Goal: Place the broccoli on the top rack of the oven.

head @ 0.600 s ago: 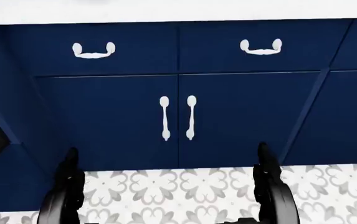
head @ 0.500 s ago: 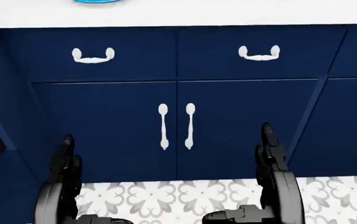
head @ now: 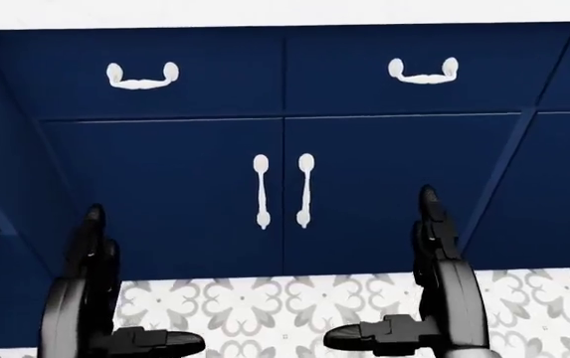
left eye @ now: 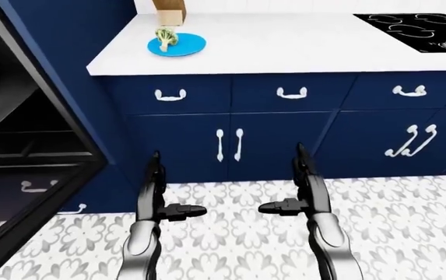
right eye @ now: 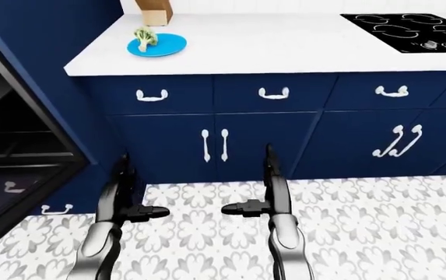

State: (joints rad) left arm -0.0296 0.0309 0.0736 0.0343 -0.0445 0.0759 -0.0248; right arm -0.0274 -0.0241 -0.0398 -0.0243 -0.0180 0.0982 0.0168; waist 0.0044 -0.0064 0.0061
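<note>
At the far left of the left-eye view the oven stands open, its dark cavity showing and its door dropped down toward the patterned floor. Right of it, on the white countertop, the broccoli sits upright on a blue plate near the countertop's left end, just below a wooden block. Far right lies a black cooktop.

Both arms hang low over the floor, well apart from the broccoli. The left robot hand and the right robot hand are spread wide and hold nothing, thumbs pointing inward at each other.

The broccoli is probably light and fairly stiff, with a crumbly crown; a hold low on the stem, or gently round the floret, looks safest. It may roll once off the plate.

The head view looks down at the blue cabinet doors and white handles only; neither broccoli nor oven cavity shows there, so the eye views must guide the reach.
</note>
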